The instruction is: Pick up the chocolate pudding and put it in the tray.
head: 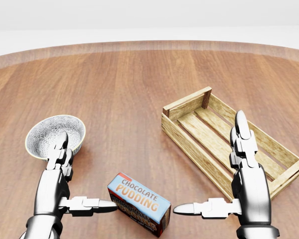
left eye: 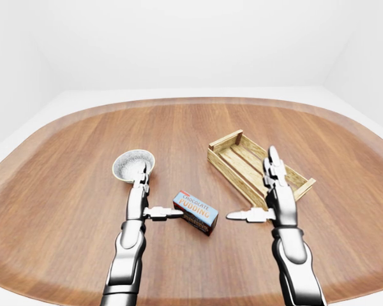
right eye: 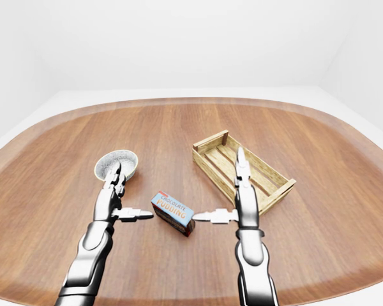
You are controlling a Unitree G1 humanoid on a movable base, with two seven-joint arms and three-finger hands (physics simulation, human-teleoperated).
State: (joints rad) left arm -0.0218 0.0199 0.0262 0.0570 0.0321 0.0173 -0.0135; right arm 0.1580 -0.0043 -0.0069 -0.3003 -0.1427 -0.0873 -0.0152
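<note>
The chocolate pudding box (head: 139, 203), blue and white with orange lettering, lies on the wooden table low in the head view. It sits between my two hands. My left hand (head: 85, 171) is open to its left, fingers pointing up the view and the thumb tip almost at the box's left edge. On the box's right, my right hand (head: 208, 162) is open too, with its thumb tip a short gap from the box's corner. The slatted wooden tray (head: 187, 103) stands empty to the right, partly behind my right hand's fingers.
A speckled grey bowl (head: 52, 130) rests on the table just above my left hand's fingers. The round wooden table (head: 129, 84) spreads wide around everything, and its rim (left eye: 191, 101) curves along the top of the eye views.
</note>
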